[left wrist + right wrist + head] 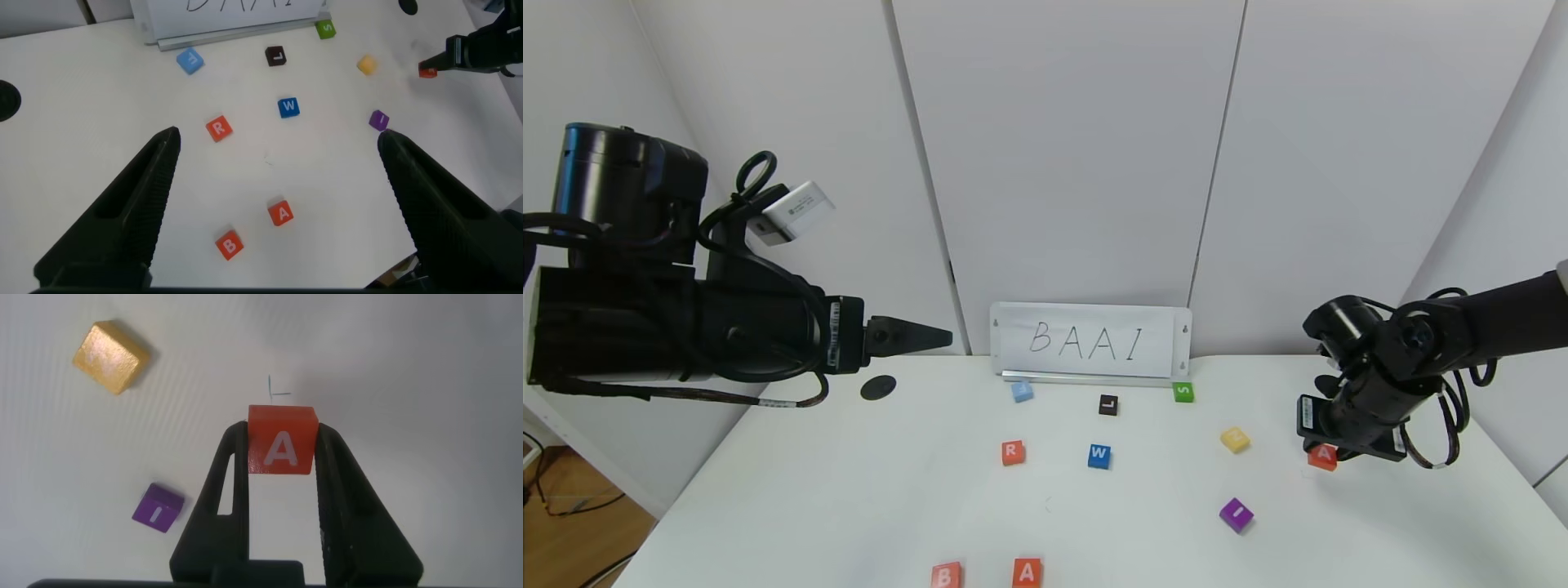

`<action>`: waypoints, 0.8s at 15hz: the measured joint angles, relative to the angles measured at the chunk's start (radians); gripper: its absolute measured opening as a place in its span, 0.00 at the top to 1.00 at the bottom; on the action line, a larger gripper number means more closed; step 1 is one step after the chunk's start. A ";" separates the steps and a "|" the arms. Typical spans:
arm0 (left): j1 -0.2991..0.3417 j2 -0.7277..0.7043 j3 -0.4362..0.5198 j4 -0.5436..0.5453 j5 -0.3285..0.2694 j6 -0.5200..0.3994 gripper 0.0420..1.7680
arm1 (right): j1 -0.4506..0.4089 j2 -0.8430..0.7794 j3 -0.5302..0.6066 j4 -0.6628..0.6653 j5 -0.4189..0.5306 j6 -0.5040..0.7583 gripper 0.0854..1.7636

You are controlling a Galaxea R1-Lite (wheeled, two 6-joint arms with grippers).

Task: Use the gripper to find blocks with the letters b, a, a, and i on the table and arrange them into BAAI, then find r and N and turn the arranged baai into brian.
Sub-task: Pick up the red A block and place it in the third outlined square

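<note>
Right gripper (282,453) low at my worktop's (849,490) right edge, fingers clamped on orange-red A (282,441). Left gripper (274,171) raised over left side, fingers spread wide, holding nothing. B (946,575) and second A (1027,572) side by side at near edge; I (1236,514), N (1235,439), R (1013,452) scattered apart, open space between.

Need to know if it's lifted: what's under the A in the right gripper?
Bare white table shows around the A, held between the right gripper's fingers. A small pen mark lies just beyond it. The spot directly beneath the A is covered, but the A is lifted clear of the table.
</note>
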 joint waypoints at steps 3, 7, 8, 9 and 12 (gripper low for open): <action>0.000 -0.002 0.000 0.002 0.000 0.004 0.03 | 0.092 -0.056 0.003 0.041 -0.025 0.026 0.73; -0.001 -0.006 0.002 0.002 0.000 0.005 0.03 | 0.227 -0.093 -0.004 0.048 -0.058 0.043 0.73; -0.002 -0.007 0.003 0.002 0.000 0.005 0.03 | 0.258 -0.094 -0.007 0.048 -0.059 0.054 0.73; -0.003 -0.007 0.003 0.002 0.000 0.005 0.03 | 0.291 -0.095 -0.011 0.047 -0.060 0.060 0.73; -0.006 -0.007 0.004 0.002 0.000 0.005 0.03 | 0.385 -0.087 -0.036 0.055 -0.059 0.077 0.73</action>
